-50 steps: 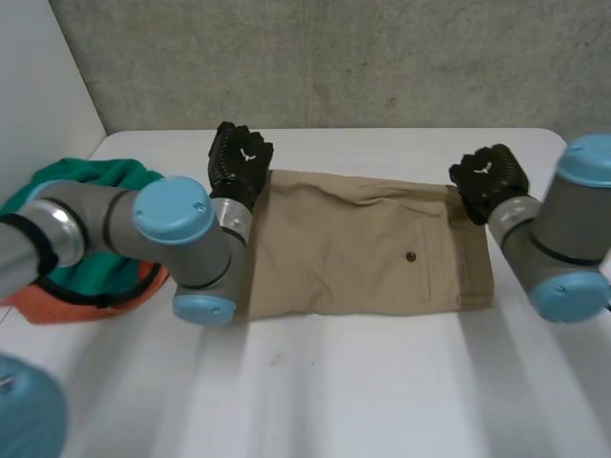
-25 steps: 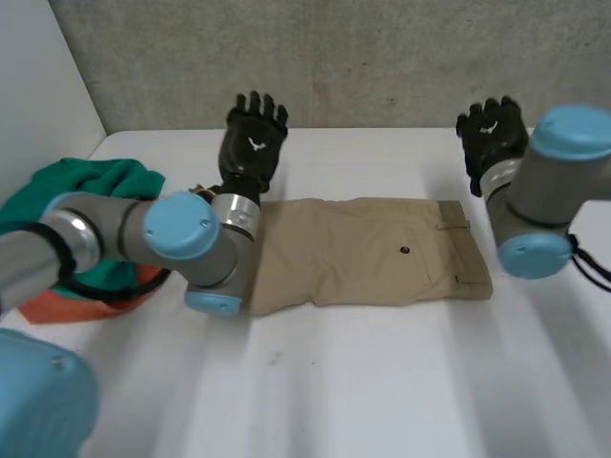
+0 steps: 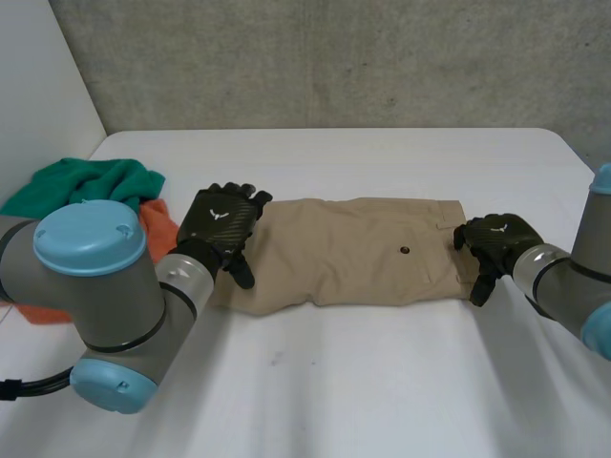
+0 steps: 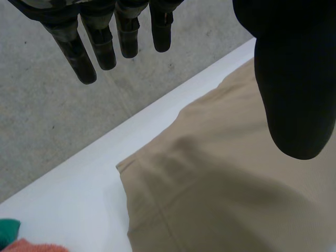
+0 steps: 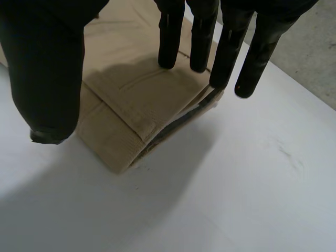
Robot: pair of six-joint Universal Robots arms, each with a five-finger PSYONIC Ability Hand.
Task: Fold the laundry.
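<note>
You are looking at tan shorts (image 3: 353,253) lying folded flat across the middle of the white table (image 3: 382,382), with bare tabletop showing before and behind them. Your left hand (image 3: 218,221) is hovering over their left end, fingers straight and spread, near a green cloth (image 3: 91,181) and an orange cloth (image 3: 158,219). Your right hand (image 3: 496,239) is reaching over the waistband corner, fingers straight, possibly touching it.

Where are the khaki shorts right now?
In the head view the khaki shorts lie folded mid-table, between the left hand and the right hand.
</note>
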